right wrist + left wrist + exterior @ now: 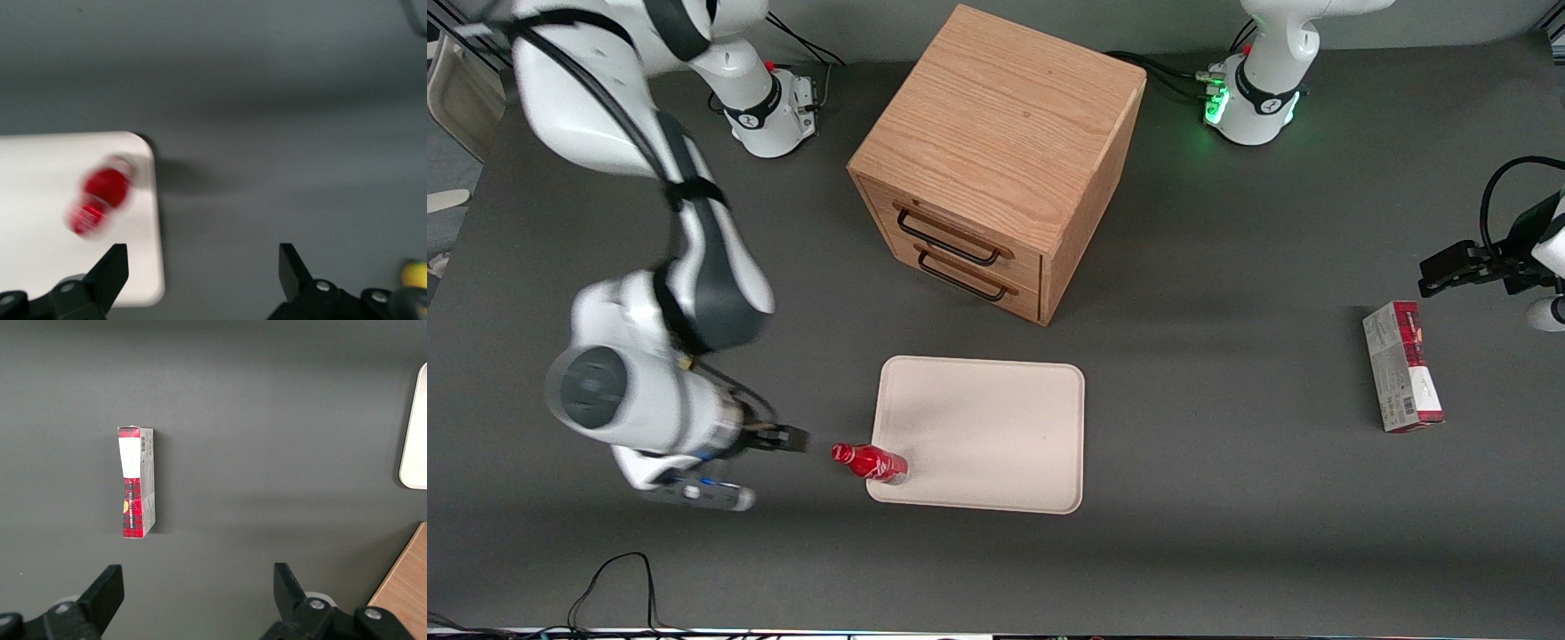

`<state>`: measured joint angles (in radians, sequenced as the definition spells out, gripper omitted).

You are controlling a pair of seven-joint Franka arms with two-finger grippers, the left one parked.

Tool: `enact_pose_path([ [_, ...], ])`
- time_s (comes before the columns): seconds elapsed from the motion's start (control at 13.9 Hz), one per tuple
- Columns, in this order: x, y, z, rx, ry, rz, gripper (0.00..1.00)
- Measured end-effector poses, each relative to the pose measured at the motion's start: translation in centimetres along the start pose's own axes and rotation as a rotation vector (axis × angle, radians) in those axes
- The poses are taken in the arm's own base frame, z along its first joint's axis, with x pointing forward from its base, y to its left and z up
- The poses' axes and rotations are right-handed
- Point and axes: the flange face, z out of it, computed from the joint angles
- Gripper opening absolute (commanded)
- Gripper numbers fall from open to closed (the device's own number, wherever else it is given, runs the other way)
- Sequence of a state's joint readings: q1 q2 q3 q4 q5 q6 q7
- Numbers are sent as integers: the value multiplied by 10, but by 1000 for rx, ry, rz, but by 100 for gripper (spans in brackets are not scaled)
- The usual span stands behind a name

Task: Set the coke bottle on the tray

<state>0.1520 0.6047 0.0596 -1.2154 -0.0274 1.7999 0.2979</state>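
The coke bottle [870, 462], small and red with white lettering, rests on the corner of the cream-white tray [996, 418] that is nearest the front camera and toward the working arm's end. Its clear base is on the tray and its cap points toward my gripper. I cannot tell whether it stands or lies. My right gripper [787, 438] is open and empty, a short way off the bottle over the bare table. In the right wrist view the bottle [100, 197] sits on the tray [40, 167] near its rounded corner, apart from my gripper [202, 257].
A wooden drawer cabinet [996, 151] stands farther from the front camera than the tray. A red-and-grey carton [1402, 364] lies toward the parked arm's end, also in the left wrist view [137, 482]. A yellow lump [413, 273] lies on the table near my gripper.
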Motion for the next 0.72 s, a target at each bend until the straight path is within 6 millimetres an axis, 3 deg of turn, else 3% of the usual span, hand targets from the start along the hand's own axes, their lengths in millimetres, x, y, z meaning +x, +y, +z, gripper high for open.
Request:
enact_pose_path([
  [0.14,-30,37,-34,3,-15,-22,100],
  [0.36,-73,44,-68,-9,-40,-36,100],
  [0.58,-93,49,-89,-18,-61,-89,100],
  [0.72,-105,67,-99,-24,-69,-118,100],
])
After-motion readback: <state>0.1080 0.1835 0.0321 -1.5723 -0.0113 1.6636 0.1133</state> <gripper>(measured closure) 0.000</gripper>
